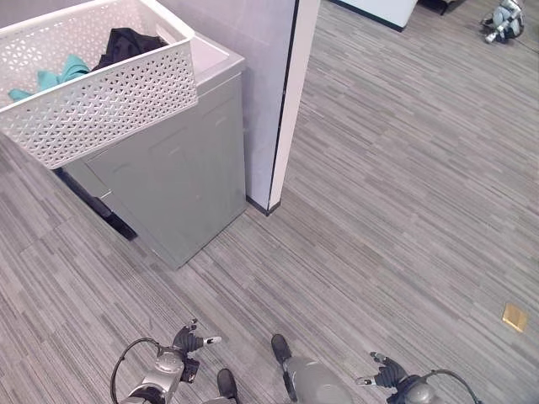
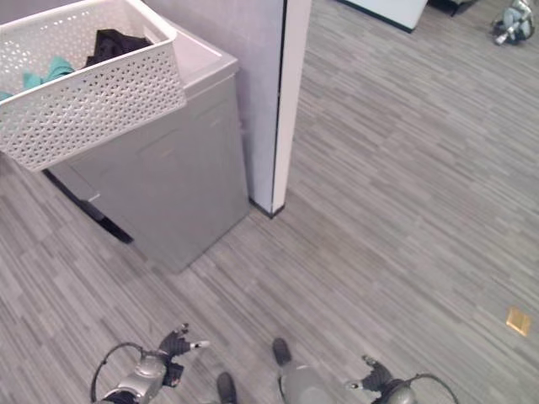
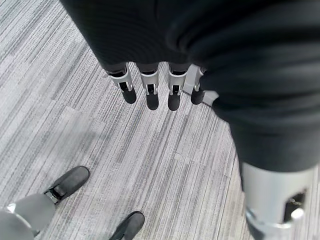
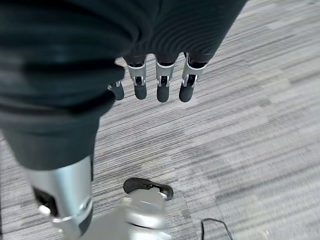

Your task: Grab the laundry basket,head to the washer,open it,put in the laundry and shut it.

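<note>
- My left hand (image 1: 187, 342) hangs low at my side over the grey striped carpet (image 1: 396, 202), fingers (image 3: 150, 92) straight and relaxed, grasping nothing.
- My right hand (image 1: 386, 374) hangs the same way on the other side, fingers (image 4: 161, 85) loose and pointing down at the carpet, nothing in it.
- The white laundry basket (image 1: 101, 105), with its perforated lattice walls, sits on top of the grey washer (image 1: 181, 177), well apart from both of my hands and up to my left.
- The basket overhangs the washer's front edge, so that its near long wall juts out past the front panel.
- Inside the basket I can see a teal garment (image 1: 50, 77) lying toward the left end and a black garment (image 1: 128, 44) heaped just beside it, toward the back wall.
- Part of the washer's pale top (image 1: 215, 57) shows to the right of the basket; whether there is a lid there or how it stands, I cannot tell.
- The washer stands against a grey partition wall (image 1: 248, 50), whose white end post (image 1: 290, 101) comes down to the carpet just beside the washer's right corner.
- A dark strip (image 1: 97, 206) juts out from the washer's left side, below the basket.
- A small tan square (image 1: 514, 317) lies flat on the carpet far to my right.
- A small grey and blue object (image 1: 504, 20) sits on the floor at the far right corner, too distant to make out.
</note>
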Controlling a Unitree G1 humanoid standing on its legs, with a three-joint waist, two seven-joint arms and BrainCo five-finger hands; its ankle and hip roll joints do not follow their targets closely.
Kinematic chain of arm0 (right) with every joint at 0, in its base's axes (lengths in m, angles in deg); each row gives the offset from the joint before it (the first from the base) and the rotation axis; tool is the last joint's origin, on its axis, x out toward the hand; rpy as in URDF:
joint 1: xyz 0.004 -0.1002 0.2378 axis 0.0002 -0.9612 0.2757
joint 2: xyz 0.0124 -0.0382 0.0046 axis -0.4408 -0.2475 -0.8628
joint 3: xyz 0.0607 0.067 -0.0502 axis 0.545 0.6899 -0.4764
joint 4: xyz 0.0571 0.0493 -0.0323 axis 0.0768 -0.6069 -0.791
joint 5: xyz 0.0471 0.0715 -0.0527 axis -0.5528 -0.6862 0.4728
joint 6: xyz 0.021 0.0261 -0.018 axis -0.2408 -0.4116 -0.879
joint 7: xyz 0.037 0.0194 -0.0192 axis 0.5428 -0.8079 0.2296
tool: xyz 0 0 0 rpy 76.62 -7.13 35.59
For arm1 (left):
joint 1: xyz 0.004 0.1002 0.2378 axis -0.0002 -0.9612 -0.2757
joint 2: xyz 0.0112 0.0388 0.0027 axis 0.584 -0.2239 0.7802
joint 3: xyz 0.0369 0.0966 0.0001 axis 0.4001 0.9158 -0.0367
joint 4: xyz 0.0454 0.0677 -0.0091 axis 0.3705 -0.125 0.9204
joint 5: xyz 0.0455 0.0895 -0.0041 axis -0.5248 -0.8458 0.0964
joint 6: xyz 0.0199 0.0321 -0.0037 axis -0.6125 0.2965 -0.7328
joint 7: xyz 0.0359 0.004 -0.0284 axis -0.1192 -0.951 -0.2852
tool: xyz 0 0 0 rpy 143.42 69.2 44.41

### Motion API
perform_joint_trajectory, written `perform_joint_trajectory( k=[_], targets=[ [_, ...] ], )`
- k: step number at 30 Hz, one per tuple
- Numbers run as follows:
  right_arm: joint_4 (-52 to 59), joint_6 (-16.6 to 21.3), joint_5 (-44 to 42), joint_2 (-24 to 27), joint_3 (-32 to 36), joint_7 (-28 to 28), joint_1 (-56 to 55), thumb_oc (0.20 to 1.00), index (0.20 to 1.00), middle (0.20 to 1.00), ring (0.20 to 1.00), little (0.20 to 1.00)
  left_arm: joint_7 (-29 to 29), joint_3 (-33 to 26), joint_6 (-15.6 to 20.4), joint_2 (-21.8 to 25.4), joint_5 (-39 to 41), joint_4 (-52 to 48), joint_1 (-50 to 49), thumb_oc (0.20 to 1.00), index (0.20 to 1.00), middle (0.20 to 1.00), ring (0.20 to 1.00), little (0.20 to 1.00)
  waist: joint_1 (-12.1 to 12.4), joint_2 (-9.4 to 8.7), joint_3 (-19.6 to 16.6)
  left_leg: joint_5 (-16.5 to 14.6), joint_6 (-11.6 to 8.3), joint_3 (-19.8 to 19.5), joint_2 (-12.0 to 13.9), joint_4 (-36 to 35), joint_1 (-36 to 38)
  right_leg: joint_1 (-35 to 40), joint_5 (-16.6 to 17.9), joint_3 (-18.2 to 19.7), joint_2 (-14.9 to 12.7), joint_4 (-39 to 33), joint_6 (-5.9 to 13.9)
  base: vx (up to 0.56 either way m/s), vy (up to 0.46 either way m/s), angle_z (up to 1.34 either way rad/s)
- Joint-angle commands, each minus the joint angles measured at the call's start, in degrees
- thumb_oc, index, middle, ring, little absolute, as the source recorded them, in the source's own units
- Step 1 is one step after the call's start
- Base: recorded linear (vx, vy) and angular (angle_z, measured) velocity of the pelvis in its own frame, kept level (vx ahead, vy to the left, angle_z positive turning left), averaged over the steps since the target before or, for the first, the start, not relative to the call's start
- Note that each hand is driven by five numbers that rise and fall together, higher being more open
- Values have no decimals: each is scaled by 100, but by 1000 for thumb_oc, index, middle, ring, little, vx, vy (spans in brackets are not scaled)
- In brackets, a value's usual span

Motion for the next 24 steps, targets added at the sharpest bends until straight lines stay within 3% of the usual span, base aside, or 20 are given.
perform_joint_trajectory(
  k=[1, 4, 8, 12, 14, 15, 16, 17, 18, 19, 20, 22, 24],
  targets=[
    [-42, 37, 237, 45, -160, 39, -80, 1000, 1000, 1000, 1000, 1000, 18, 5, 171, 346, 24, -206, -53, 1000, 1000, 1000, 1000, 1000, 105, -352, -160, 53, -80, -87, -475, 228, -348, 494, 157, 142, -475, -107, 233, -78, -212, 26],
    [-105, 16, 357, 26, -249, 40, 27, 1000, 1000, 1000, 1000, 1000, 22, -109, 122, 384, 171, -151, -87, 1000, 1000, 1000, 1000, 1000, 320, -484, -193, 99, -160, -97, -397, 327, -443, 626, -37, -222, -467, -383, 175, -58, -207, -1],
    [-3, 22, 291, 103, -260, 39, 97, 1000, 1000, 1000, 1000, 1000, 26, -279, 103, 315, 489, -31, -102, 1000, 1000, 1000, 1000, 1000, 348, -518, -179, 351, -294, -353, -321, 367, -529, 749, -144, -380, -267, -532, 19, -79, -274, 33],
    [102, 56, 122, 217, -264, 29, 129, 1000, 1000, 1000, 1000, 1000, 58, -181, 124, 209, 651, -116, 27, 1000, 1000, 1000, 1000, 1000, 403, -492, -61, 923, -521, -669, -159, 148, -854, 702, -220, -734, -108, -561, -123, -144, -200, 48],
    [82, 48, 72, 242, -222, 34, 121, 1000, 1000, 1000, 1000, 1000, 66, -121, 128, 181, 643, -147, 86, 1000, 1000, 1000, 1000, 1000, 358, -490, -31, 985, -522, -605, -137, 149, -962, 663, -213, -889, -141, -530, -136, -122, -79, 83],
    [56, 47, 13, 279, -141, 41, 97, 1000, 1000, 1000, 1000, 1000, 89, -56, 130, 140, 629, -165, 165, 1000, 1000, 1000, 1000, 1000, 264, -501, 10, 982, -517, -143, -36, 227, -998, 631, -175, -1083, -232, -512, -126, -138, -35, 86],
    [38, 43, -38, 305, -40, 30, 41, 1000, 1000, 1000, 1000, 1000, 90, -5, 110, 98, 631, -212, 186, 1000, 1000, 1000, 1000, 1000, 144, -502, -21, 890, -510, 355, 79, 393, -972, 583, -121, -1309, -336, -523, -116, -197, -79, 84],
    [12, 17, -72, 326, 0, 33, 21, 1000, 1000, 1000, 1000, 1000, 59, 34, 100, 69, 641, -238, 207, 1000, 1000, 1000, 1000, 1000, 94, -514, -41, 680, -482, 473, 90, 761, -978, 540, -78, -1437, -390, -542, -135, -117, -57, 99],
    [12, 17, -72, 327, 0, 33, 21, 1000, 1000, 1000, 1000, 1000, 59, 34, 100, 68, 641, -238, 206, 1000, 1000, 1000, 1000, 1000, 93, -512, -48, 678, -482, 471, 91, 766, -988, 532, -77, -1438, -389, -542, -135, -191, -87, 117],
    [-77, 17, -146, 331, 58, 59, -35, 1000, 1000, 1000, 1000, 1000, -5, 108, 96, 54, 592, -265, 233, 1000, 1000, 1000, 1000, 1000, 20, -537, -80, 141, -405, 341, -107, 1257, -875, 547, -38, -1660, -504, -588, -144, -247, 17, 107],
    [-157, 28, -188, 288, 139, 47, -128, 1000, 1000, 1000, 1000, 1000, -36, 178, 82, 38, 541, -214, 272, 1000, 1000, 1000, 1000, 1000, -74, -506, -116, -173, -394, 498, -117, 1353, -690, 535, 12, -1838, -612, -603, -98, -305, 131, 99],
    [-494, -76, 120, 148, 141, -48, -115, 1000, 1000, 1000, 1000, 1000, 2, 202, 59, 21, 375, 21, 309, 1000, 1000, 1000, 1000, 1000, -187, -330, -174, -219, -298, 420, -230, 752, -306, 478, 207, -1906, -744, -539, 108, -143, 353, 107],
    [-566, -101, 261, 107, 87, -57, -86, 1000, 1000, 1000, 1000, 1000, -1, 202, 58, 19, 314, 49, 306, 1000, 1000, 1000, 1000, 1000, -174, -327, -179, -223, -248, 367, -281, 700, -306, 452, 271, -1834, -790, -527, 137, -33, 208, 70]
  ],
)
